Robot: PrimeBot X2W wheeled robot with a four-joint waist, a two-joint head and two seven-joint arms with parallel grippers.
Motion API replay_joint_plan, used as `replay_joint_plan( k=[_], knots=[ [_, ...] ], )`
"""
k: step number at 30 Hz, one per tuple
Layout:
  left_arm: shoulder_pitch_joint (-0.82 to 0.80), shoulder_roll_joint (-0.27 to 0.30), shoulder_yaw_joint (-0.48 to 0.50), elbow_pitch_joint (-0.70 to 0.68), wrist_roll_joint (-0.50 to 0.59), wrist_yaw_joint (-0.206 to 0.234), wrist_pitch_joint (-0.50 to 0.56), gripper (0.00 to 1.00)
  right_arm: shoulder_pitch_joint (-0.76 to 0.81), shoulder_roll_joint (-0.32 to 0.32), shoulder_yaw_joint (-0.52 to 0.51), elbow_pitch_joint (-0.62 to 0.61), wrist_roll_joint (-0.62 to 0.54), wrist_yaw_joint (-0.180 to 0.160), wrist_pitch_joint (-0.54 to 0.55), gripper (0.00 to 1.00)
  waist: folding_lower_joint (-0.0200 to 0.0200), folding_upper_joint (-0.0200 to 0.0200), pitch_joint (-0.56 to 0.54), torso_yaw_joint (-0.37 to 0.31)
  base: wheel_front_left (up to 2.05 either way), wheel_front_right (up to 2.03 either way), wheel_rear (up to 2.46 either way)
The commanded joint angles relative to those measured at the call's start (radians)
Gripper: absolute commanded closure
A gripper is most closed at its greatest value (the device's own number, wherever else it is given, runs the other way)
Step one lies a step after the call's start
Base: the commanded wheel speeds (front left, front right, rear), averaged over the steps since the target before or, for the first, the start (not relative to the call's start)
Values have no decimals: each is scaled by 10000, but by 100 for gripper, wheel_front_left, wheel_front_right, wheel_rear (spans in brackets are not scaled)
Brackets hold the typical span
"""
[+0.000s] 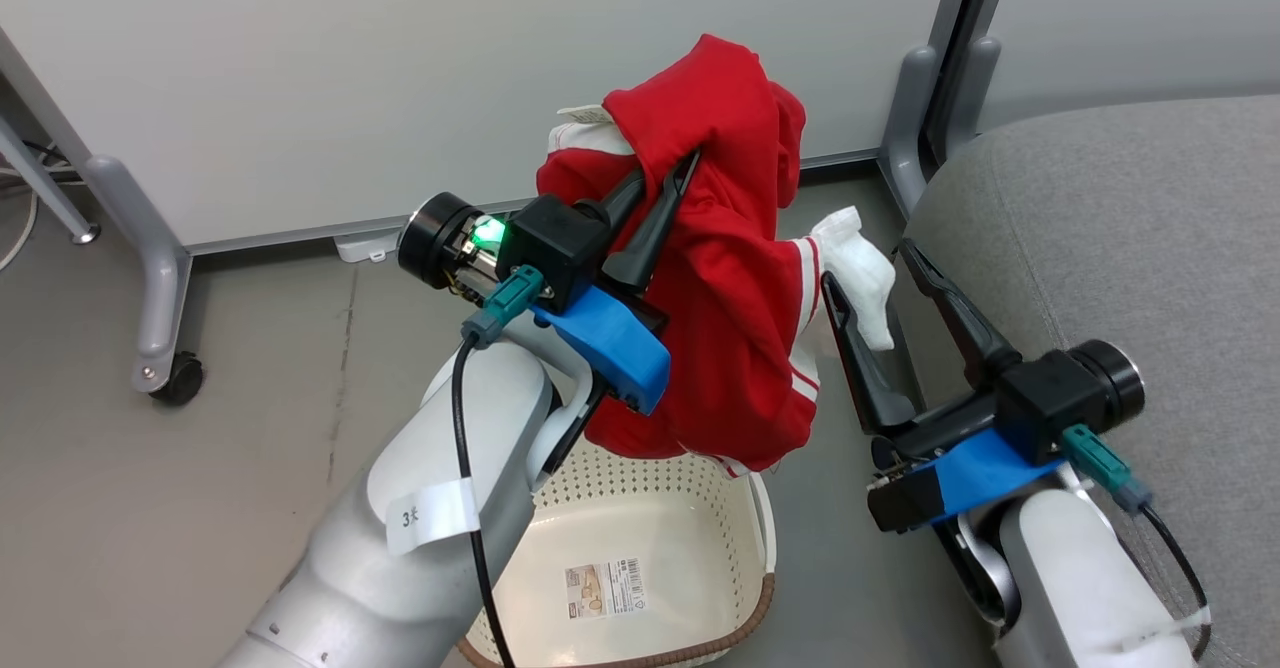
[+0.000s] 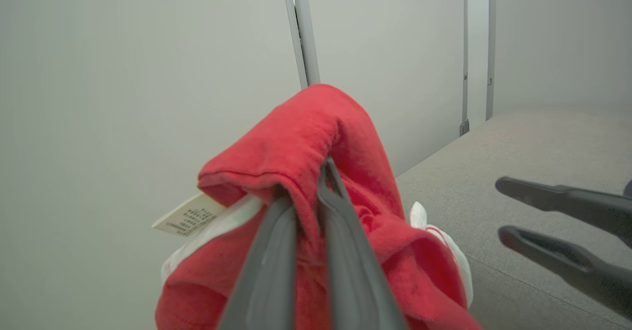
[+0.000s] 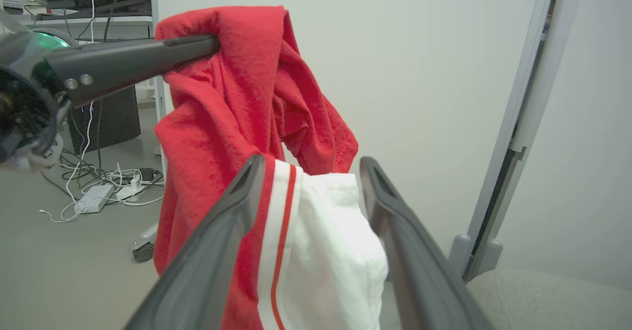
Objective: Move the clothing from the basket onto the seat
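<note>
The red clothing [image 1: 730,278] with a white sleeve and striped trim hangs above the cream basket [image 1: 700,493], its lower hem near the basket's far rim. My left gripper [image 1: 665,170] is shut on a fold near the top of the clothing [image 2: 306,122]. My right gripper [image 1: 865,263] stands open just right of the garment, beside the grey seat [image 1: 1150,228]. In the right wrist view the white sleeve [image 3: 326,241] hangs between the fingers of the right gripper [image 3: 312,164], which do not pinch it. A barcode sticker [image 1: 605,588] shows inside the basket.
White partition panels stand behind, on grey legs with a caster [image 1: 180,378] at the left and a grey post [image 1: 925,98] beside the seat. Cables and a power strip [image 3: 94,196] lie on the grey floor. The seat [image 2: 533,147] stretches to the right.
</note>
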Motion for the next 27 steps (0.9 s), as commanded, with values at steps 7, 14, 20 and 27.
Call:
replay_joint_plan(
  k=[7,14,20,27],
  knots=[
    [-332,-3,-330,-323,-179,165,-55,100,-1402,-343,937,837,298,1,-15,0,1,-1,283,288,0,0,0],
    [-535,-6,-1060,-702,-378,186,-55,100,-2468,-537,1815,2311,834,1,-13,0,1,-1,479,589,0,0,0],
    [-619,-10,-1750,-1090,-610,317,-55,100,-3210,-597,2395,3421,1639,1,-15,0,1,-1,513,857,0,0,0],
    [-749,-10,-2177,-1290,-806,439,-55,100,-3817,-544,2852,3866,2138,1,-15,0,1,-1,528,1028,0,0,0]
  ],
)
